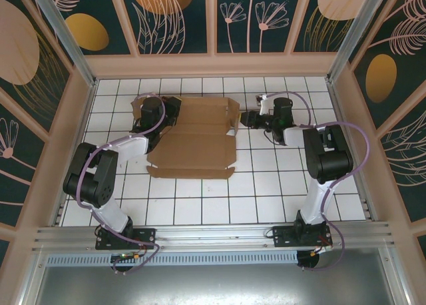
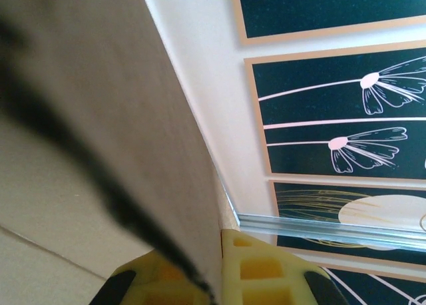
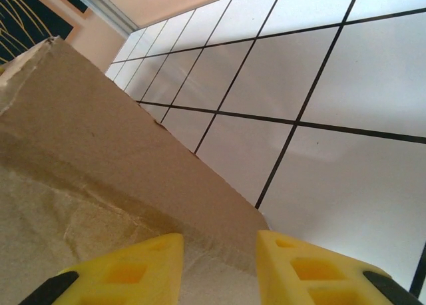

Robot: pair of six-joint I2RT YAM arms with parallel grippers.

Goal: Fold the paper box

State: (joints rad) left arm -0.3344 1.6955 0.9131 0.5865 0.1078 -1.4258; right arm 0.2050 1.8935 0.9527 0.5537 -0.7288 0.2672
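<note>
The paper box (image 1: 196, 142) is a brown cardboard sheet lying partly folded on the white tiled table, with its left and right side flaps raised. My left gripper (image 1: 170, 108) is at the box's far left part. In the left wrist view its yellow fingers (image 2: 266, 265) are shut on an upright cardboard flap (image 2: 100, 118), whose edge runs down between them. My right gripper (image 1: 245, 118) is at the raised right flap. In the right wrist view the right gripper (image 3: 219, 242) is open, its yellow fingers (image 3: 133, 272) standing apart over the creased cardboard (image 3: 80, 152) at the flap's corner.
The table (image 1: 279, 185) is walled by peach-framed panels (image 1: 213, 65) at the back and on both sides. An aluminium rail (image 1: 213, 235) runs along the near edge by the arm bases. Bare tiles lie in front of and to the right of the box.
</note>
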